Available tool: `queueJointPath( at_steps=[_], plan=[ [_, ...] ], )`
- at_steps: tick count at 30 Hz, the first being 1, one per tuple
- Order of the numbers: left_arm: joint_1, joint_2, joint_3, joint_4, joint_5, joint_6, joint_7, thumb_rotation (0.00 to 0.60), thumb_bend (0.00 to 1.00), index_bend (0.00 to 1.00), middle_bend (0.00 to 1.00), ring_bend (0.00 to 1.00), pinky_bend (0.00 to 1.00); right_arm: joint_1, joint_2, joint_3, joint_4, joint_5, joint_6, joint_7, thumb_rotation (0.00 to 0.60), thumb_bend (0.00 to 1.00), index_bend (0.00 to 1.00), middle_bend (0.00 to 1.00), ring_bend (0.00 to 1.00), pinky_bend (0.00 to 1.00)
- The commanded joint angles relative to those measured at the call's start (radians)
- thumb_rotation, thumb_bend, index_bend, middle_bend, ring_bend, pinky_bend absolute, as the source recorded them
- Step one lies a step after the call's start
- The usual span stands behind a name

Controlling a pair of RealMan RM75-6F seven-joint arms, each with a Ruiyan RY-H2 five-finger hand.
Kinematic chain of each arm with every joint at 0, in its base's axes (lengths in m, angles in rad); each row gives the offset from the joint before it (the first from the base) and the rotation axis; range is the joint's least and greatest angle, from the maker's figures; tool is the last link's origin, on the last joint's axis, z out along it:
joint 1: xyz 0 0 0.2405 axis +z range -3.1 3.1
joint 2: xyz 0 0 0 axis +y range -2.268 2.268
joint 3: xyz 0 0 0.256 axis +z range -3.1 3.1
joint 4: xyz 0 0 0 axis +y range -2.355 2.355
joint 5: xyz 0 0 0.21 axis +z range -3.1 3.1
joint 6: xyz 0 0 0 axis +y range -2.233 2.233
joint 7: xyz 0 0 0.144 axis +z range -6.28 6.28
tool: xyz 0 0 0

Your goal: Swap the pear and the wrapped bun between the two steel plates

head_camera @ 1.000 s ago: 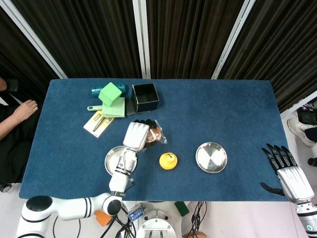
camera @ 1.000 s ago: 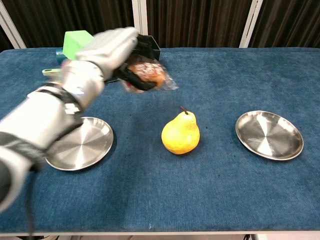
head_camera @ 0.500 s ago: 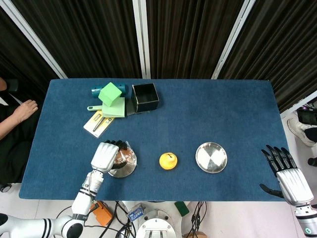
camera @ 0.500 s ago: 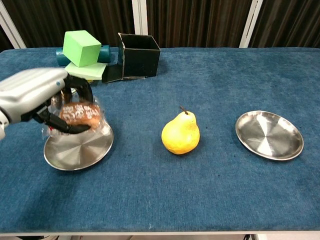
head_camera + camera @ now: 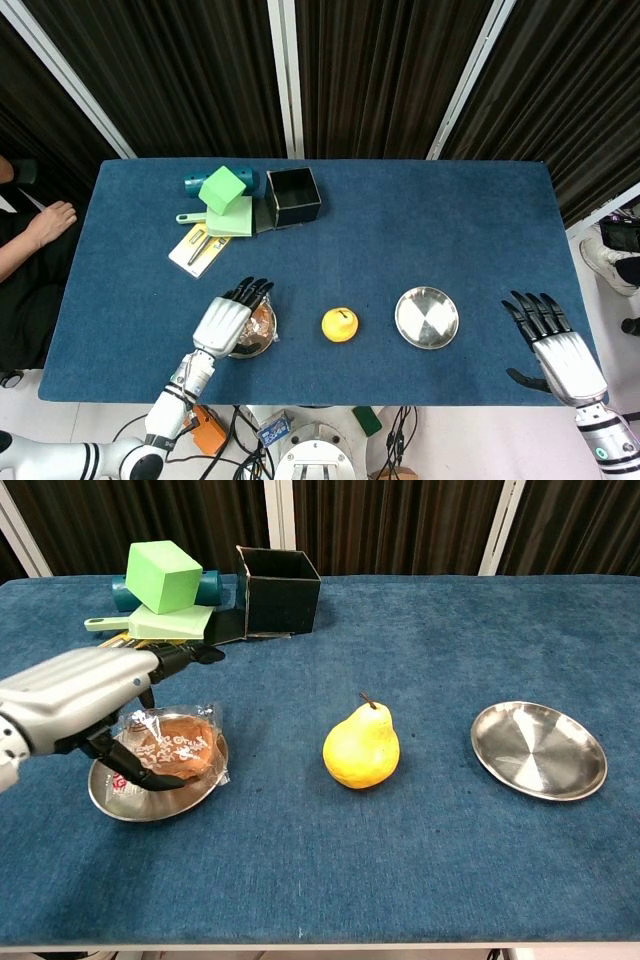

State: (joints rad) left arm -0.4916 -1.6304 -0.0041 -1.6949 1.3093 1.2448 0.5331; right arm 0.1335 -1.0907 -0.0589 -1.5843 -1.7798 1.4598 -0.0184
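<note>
Dark curtains back a blue counter (image 5: pixel 450 880). At lower left, the left robot hand (image 5: pixel 85 695) hovers spread over the wrapped bun (image 5: pixel 170 748), which lies on the left plate (image 5: pixel 120 798); lifting straight up should avoid snagging the wrapper. Mid-frame, the pear (image 5: pixel 361 747) stands on the cloth, well apart from the empty right plate (image 5: pixel 539 749). Far right, the right robot hand (image 5: pixel 556 345) moves spread toward the table.

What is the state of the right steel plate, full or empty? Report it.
Empty. The right steel plate shows only bare metal in both views; the pear stands on the cloth between the plates, and the wrapped bun lies on the left plate.
</note>
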Motion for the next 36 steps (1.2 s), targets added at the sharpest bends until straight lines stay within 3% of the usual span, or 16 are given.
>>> queueJointPath(
  at_steps=[1,5,8,13,19,24,27,29,31,33,36],
  plan=[
    [0.040,0.092,0.052,-0.095,0.101,0.078,0.018,0.600,0.00,0.06,0.07,0.06,0.36,0.089,-0.021,0.026,-0.080,-0.030,-0.108,-0.058,0.577,0.24,0.00,0.00,0.00,0.00],
    [0.104,0.201,0.115,-0.163,0.219,0.186,0.000,0.600,0.00,0.06,0.07,0.06,0.36,0.204,-0.069,0.086,-0.187,0.019,-0.279,-0.153,0.577,0.24,0.00,0.00,0.00,0.00],
    [0.155,0.275,0.155,-0.185,0.280,0.255,-0.044,0.600,0.00,0.06,0.07,0.06,0.36,0.294,-0.149,0.145,-0.236,0.125,-0.429,-0.246,0.577,0.24,0.00,0.00,0.00,0.00],
    [0.205,0.359,0.155,-0.179,0.276,0.305,-0.157,0.600,0.00,0.06,0.07,0.06,0.35,0.423,-0.341,0.222,-0.207,0.372,-0.607,-0.480,0.576,0.24,0.00,0.00,0.00,0.00],
    [0.236,0.398,0.142,-0.153,0.261,0.305,-0.235,0.600,0.00,0.06,0.07,0.06,0.31,0.515,-0.526,0.235,-0.137,0.596,-0.629,-0.706,0.573,0.24,0.00,0.00,0.00,0.00],
    [0.249,0.412,0.130,-0.145,0.267,0.297,-0.261,0.600,0.00,0.06,0.07,0.06,0.31,0.555,-0.582,0.224,-0.110,0.705,-0.598,-0.795,0.569,0.25,0.00,0.07,0.02,0.06],
    [0.253,0.415,0.120,-0.142,0.267,0.287,-0.278,0.600,0.00,0.06,0.07,0.06,0.31,0.569,-0.599,0.217,-0.094,0.734,-0.577,-0.807,0.577,0.27,0.12,0.18,0.14,0.17],
    [0.258,0.416,0.116,-0.138,0.268,0.281,-0.283,0.600,0.00,0.06,0.07,0.06,0.31,0.575,-0.608,0.215,-0.085,0.748,-0.560,-0.805,0.597,0.32,0.38,0.35,0.35,0.35],
    [0.263,0.415,0.110,-0.134,0.269,0.278,-0.285,0.600,0.00,0.06,0.07,0.06,0.31,0.578,-0.611,0.211,-0.081,0.757,-0.541,-0.807,0.600,0.36,0.54,0.48,0.49,0.51],
    [0.266,0.415,0.105,-0.134,0.269,0.275,-0.288,0.600,0.00,0.06,0.07,0.06,0.31,0.580,-0.611,0.207,-0.082,0.759,-0.522,-0.809,0.600,0.38,0.63,0.56,0.57,0.61],
    [0.272,0.415,0.097,-0.135,0.272,0.272,-0.287,0.600,0.00,0.06,0.07,0.06,0.31,0.578,-0.605,0.205,-0.089,0.742,-0.489,-0.792,0.600,0.40,0.70,0.61,0.63,0.68]
  ],
)
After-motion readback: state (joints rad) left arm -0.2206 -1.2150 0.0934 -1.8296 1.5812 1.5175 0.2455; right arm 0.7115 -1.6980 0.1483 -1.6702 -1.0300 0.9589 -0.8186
